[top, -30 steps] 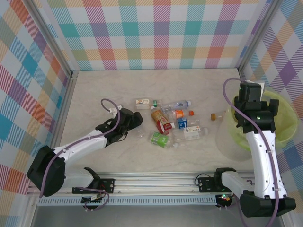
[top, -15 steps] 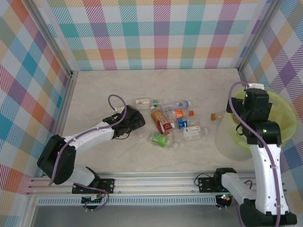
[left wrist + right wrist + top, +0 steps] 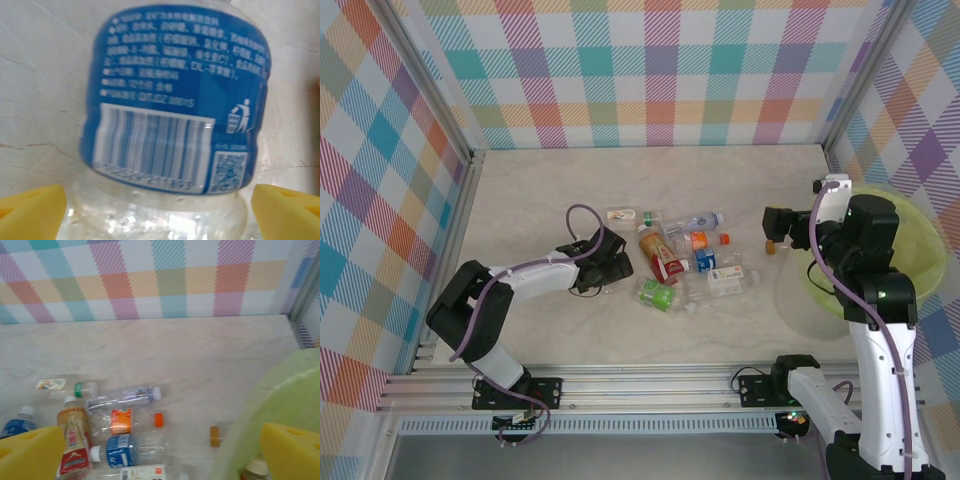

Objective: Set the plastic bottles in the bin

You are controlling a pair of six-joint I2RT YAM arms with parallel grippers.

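Left gripper [image 3: 160, 215], jaws spread, is set astride a blue-labelled bottle [image 3: 175, 115] on the table [image 3: 540, 180]; right gripper [image 3: 160, 450], likewise spread, is held beside the bin [image 3: 920, 235], other bottles [image 3: 680, 258] being scattered between.

I'm in a lab-type robot cell: plaid-print walls [image 3: 660, 70], aluminium frame posts [image 3: 425, 95], marble-look tabletop [image 3: 720, 335], my arm bases [image 3: 795, 380] bolted to an aluminium rail [image 3: 650, 380].

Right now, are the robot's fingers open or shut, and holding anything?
Left fingers: open, either side of a blue-labelled bottle.
Right fingers: open, holding nothing.
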